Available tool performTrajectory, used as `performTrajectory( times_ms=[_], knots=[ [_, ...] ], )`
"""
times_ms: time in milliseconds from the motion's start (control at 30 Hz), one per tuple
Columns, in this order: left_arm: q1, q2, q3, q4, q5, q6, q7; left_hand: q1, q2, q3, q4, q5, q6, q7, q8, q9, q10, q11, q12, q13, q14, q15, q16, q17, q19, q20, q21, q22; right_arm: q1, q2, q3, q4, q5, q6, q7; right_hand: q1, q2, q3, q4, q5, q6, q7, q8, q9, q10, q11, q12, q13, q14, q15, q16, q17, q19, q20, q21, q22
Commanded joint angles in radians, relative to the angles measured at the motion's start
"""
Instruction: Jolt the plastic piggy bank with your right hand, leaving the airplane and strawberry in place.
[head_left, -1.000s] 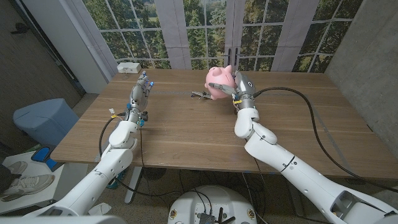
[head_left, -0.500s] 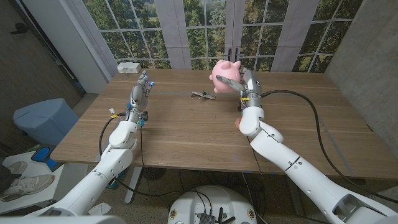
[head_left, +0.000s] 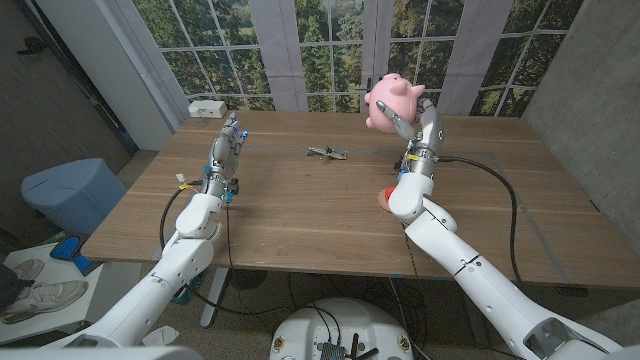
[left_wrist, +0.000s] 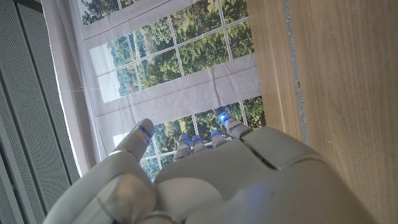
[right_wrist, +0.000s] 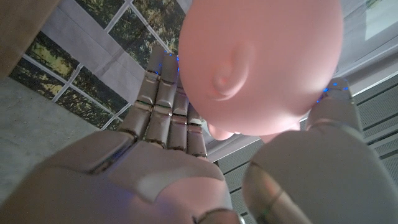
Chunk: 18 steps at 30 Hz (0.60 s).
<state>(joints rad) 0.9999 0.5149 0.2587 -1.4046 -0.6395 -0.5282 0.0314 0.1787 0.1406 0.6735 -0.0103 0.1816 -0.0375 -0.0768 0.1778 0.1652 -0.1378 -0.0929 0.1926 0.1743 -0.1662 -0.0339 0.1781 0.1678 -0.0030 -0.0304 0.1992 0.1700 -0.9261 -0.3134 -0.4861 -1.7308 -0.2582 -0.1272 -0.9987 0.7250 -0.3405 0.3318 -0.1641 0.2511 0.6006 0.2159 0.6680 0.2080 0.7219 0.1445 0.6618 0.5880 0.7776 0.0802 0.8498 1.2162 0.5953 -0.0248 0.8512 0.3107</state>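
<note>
A wooden table (head_left: 300, 215) stretches across the head view, with tall windows behind it. On the left, the robot's left hand (head_left: 224, 148) stands near the table's left edge, toward the far left corner, its fingers (head_left: 231, 128) held straight and close together, reaching toward the far edge and holding nothing. In the left wrist view the same left hand (left_wrist: 205, 180) shows from behind, fingertips side by side and the thumb set slightly apart, beside the bare wood. Near the middle of the far edge lies a small grey toy airplane (head_left: 327, 153), flat on the table, well apart from both hands. Further right, a small red strawberry (head_left: 384, 196) sits on the table, partly hidden behind the right forearm. Above it, the right hand (head_left: 418, 130) is raised off the table over the far edge and grips the pink plastic piggy bank (head_left: 392, 101) in the air. The fingers curl around the bank's underside and side. The bank's rounded body is tilted, its long axis slanting from upper right down to lower left in the head view; which end is the snout cannot be told. In the right wrist view the piggy bank (right_wrist: 261, 62) rests against the right hand's fingers (right_wrist: 165, 99), with the thumb pressing on the opposite side.
</note>
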Motion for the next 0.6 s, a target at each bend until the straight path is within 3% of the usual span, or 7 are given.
performTrajectory(
  times_ms=[33,367,600],
  knots=[
    [0.006,0.000,0.003,-0.013,0.009,0.002,0.012,0.015,0.046,0.000,-0.006,0.001,0.000,-0.006,0.002,0.005,0.001,-0.002,0.000,0.002,-0.004,-0.081,0.000,0.001,0.005,-0.091,-0.001,0.004,-0.014,0.052,0.061,0.054,0.006,0.100,-0.115,0.415,0.419,0.089,0.013,0.001,0.355,-0.260,0.003,0.064,0.320,-0.309,0.002,0.182,0.158,-0.303,-0.004,0.004,-0.035,-0.045,0.013,-0.002],
    [0.008,0.003,0.004,-0.024,0.014,0.007,0.018,0.016,0.047,-0.001,-0.007,0.001,0.001,-0.006,0.002,0.005,0.004,-0.001,0.000,0.002,-0.004,-0.081,0.000,0.001,0.005,-0.090,-0.001,0.004,-0.022,0.020,0.057,0.032,0.017,0.095,-0.075,0.415,0.420,0.090,0.013,-0.001,0.354,-0.259,0.002,0.066,0.319,-0.308,-0.004,0.186,0.161,-0.303,-0.010,0.004,-0.041,-0.045,0.026,-0.012],
    [0.008,0.003,0.005,-0.027,0.015,0.009,0.017,0.017,0.047,-0.001,-0.008,0.001,0.001,-0.006,0.002,0.006,0.002,-0.001,0.000,0.002,-0.004,-0.082,0.000,0.001,0.005,-0.090,-0.002,0.004,-0.034,-0.043,0.049,-0.014,0.025,0.077,0.022,0.414,0.420,0.089,0.013,-0.003,0.352,-0.263,0.001,0.066,0.313,-0.318,-0.006,0.195,0.158,-0.303,-0.016,0.004,-0.051,-0.050,0.033,-0.018]
  ],
)
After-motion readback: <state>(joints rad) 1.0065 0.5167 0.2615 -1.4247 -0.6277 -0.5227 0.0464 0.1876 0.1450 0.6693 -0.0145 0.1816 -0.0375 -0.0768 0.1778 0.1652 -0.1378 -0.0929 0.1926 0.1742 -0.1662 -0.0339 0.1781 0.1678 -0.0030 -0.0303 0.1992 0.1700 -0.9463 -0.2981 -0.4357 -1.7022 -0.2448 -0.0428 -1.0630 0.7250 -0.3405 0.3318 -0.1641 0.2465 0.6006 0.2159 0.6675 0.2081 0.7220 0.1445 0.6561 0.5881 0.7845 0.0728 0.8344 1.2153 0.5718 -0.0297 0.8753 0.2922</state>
